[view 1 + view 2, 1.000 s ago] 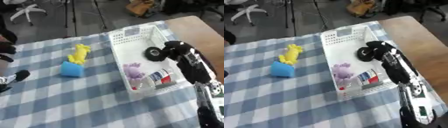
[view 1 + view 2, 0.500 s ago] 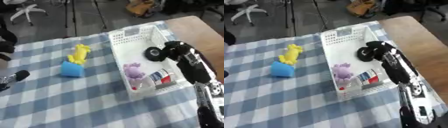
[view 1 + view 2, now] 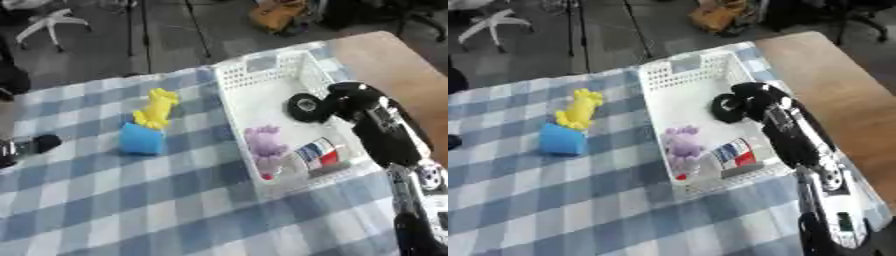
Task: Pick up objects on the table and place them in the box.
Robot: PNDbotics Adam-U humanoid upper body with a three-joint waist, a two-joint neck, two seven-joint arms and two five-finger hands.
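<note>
The white box [image 3: 262,75], a perforated basket, stands on the surface [image 3: 131,210], which is covered with a blue-and-white checked cloth. The right hand [image 3: 350,97] reaches in over the box's right wall, its fingers curled round a black ring-shaped object [image 3: 304,106] with a pale centre, held over the middle of the box toward its right side. Whether that ring touches the box floor cannot be told.

Inside the box, toward its near end, lies a purple soft toy [image 3: 265,145] along the left wall, with a small red bit [image 3: 266,176] at its near end. Just right of the toy, still in the box, lies a clear plastic bottle on its side, with a dark blue, white and red label.

Left of the box, on the cloth, a yellow figure [image 3: 156,108] lies stretched out, its near end touching or just meeting a blue cylinder [image 3: 143,139]. Both are apart from the box.

Far left of the box, at the view's edge, the left hand [image 3: 22,147] shows only as a dark rounded tip; how its fingers stand cannot be told
</note>
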